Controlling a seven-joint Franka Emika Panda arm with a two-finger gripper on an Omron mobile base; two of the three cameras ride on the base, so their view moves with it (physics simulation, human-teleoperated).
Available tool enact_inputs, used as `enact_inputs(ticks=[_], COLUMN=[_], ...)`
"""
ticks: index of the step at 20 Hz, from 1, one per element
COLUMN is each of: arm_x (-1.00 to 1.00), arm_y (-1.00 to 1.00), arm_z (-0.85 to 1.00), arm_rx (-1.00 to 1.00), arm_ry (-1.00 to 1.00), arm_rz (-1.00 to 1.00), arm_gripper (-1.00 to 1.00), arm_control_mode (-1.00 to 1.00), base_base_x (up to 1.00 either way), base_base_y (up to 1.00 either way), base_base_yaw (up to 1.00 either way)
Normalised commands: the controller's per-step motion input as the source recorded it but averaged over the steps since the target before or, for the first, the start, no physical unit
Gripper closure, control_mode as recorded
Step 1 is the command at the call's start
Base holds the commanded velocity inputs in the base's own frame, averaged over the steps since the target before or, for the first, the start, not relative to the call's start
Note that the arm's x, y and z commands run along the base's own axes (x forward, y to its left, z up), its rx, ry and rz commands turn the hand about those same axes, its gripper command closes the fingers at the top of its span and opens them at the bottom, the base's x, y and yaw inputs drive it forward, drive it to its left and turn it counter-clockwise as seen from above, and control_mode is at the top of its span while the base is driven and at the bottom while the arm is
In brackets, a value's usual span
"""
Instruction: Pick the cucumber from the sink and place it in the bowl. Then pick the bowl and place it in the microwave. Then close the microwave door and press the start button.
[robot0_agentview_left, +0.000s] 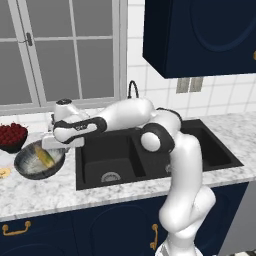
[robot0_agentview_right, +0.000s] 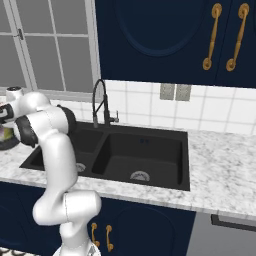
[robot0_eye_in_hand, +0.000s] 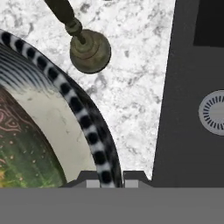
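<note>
The grey-blue streaked bowl (robot0_agentview_left: 35, 162) stands on the marble counter left of the black sink (robot0_agentview_left: 110, 160). The yellowish-green cucumber (robot0_agentview_left: 45, 158) lies inside it and shows as a green mass (robot0_eye_in_hand: 22, 162) in the hand view. My gripper (robot0_agentview_left: 56, 151) reaches down over the bowl's right side. In the hand view the bowl's striped rim (robot0_eye_in_hand: 87, 127) runs between the two fingertips (robot0_eye_in_hand: 92, 183), and my gripper (robot0_eye_in_hand: 109, 181) is shut on it. The microwave and its door are out of view.
A dark bowl of red fruit (robot0_agentview_left: 11, 136) stands behind the bowl to the left. A round brownish knob on a stem (robot0_eye_in_hand: 89, 50) sits on the counter near the bowl. The arched faucet (robot0_agentview_right: 100, 102) rises behind the sink (robot0_agentview_right: 145, 155). Navy cabinets hang above.
</note>
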Motion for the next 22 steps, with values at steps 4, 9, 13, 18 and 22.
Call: enact_inputs(ticks=[4,9,13,18,22], arm_x=[-0.20,-0.38,-0.47,-0.53,-0.56], arm_y=[-0.38,-0.51,-0.56,-0.64,-0.76], arm_z=[0.14,0.43,0.54,0.57,0.48], arm_rx=[0.18,0.08,0.00,0.00,0.00], arm_ry=[0.00,-0.02,-0.01,0.00,0.00], arm_rz=[-0.16,-0.19,-0.33,-0.33,-0.35], arm_gripper=[1.00,1.00,1.00,1.00,1.00], arm_control_mode=[-1.00,-1.00,-1.00,-1.00,-1.00], base_base_x=[0.00,0.00,0.00,0.00,0.00], base_base_y=[0.00,0.00,0.00,0.00,0.00], base_base_yaw=[0.00,0.00,0.00,0.00,0.00])
